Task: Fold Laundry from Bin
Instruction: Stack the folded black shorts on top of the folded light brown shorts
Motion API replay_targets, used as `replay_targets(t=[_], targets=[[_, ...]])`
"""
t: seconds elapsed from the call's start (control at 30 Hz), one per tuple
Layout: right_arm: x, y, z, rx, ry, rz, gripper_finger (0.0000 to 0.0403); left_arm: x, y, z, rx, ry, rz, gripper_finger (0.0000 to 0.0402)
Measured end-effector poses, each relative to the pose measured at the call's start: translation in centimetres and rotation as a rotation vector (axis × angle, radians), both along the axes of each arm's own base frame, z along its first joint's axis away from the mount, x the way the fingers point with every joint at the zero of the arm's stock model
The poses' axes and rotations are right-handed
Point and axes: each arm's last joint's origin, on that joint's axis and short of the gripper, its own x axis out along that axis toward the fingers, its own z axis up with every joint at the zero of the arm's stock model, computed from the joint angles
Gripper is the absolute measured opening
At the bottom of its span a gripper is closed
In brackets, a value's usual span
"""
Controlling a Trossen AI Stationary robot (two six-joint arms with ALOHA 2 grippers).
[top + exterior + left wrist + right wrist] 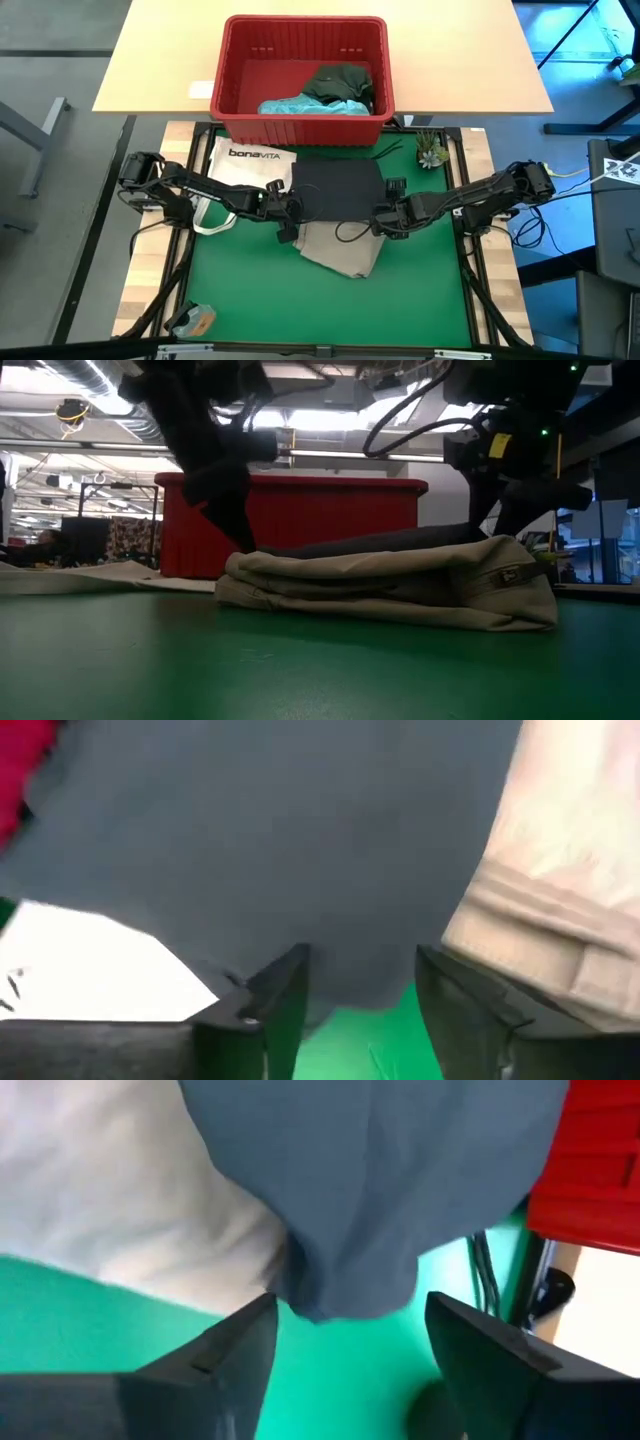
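Observation:
A dark grey garment (338,188) lies folded flat on the green mat. Its near part rests on a folded khaki garment (345,250); in the low view the grey layer (400,540) tops the khaki stack (400,590). My left gripper (288,212) stands open at the grey garment's near left corner (350,870). My right gripper (383,218) stands open at its near right corner (350,1270). Each pair of fingers flanks the cloth edge without pinching it. The red bin (305,80) at the far side holds a turquoise garment (300,103) and a dark green one (340,82).
A white "bonaVITA" tote bag (245,165) lies flat at the far left of the mat, beside the grey garment. A small plant (432,150) stands at the far right corner. A small object (192,320) lies near the front left. The near half of the mat (330,310) is bare green.

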Motion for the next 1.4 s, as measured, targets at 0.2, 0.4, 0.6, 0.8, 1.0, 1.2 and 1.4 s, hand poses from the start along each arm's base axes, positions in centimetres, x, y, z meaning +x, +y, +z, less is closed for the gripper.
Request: replay_targets(t=[0.2, 0.4, 0.6, 0.8, 1.0, 1.2, 1.4], targets=[[-0.3, 0.0, 1.7, -0.018, 0.068, -0.009, 0.0277, 1.5, -0.1, 2.9, 0.036, -0.037, -0.068, 0.0196], [0.1, 0.1, 2.8, 0.010, 0.033, -0.051, 0.0269, 2.5, -0.4, 4.5, 0.039, -0.118, -0.084, 0.0196], [1.4, 0.5, 2.7, 0.178, -0.105, -0.039, 0.0269, 2.5, -1.3, 4.1, 0.036, -0.135, -0.111, 0.0196], [3.2, 1.6, 2.1, 0.232, -0.279, 0.048, 0.0269, 1.6, -2.1, 2.7, 0.061, -0.069, -0.172, 0.0195], [4.3, 3.2, 1.5, 0.131, -0.324, 0.123, 0.0269, 0.6, -2.1, 1.1, 0.132, 0.007, -0.211, 0.0195], [5.4, 3.1, -0.4, 0.042, -0.283, 0.118, 0.0269, 0.0, -1.9, 0.0, 0.145, 0.041, -0.205, 0.0195], [6.2, 3.0, -2.4, -0.031, -0.230, 0.111, 0.0269, -0.5, -1.4, -1.2, 0.207, 0.054, -0.255, 0.0195]])
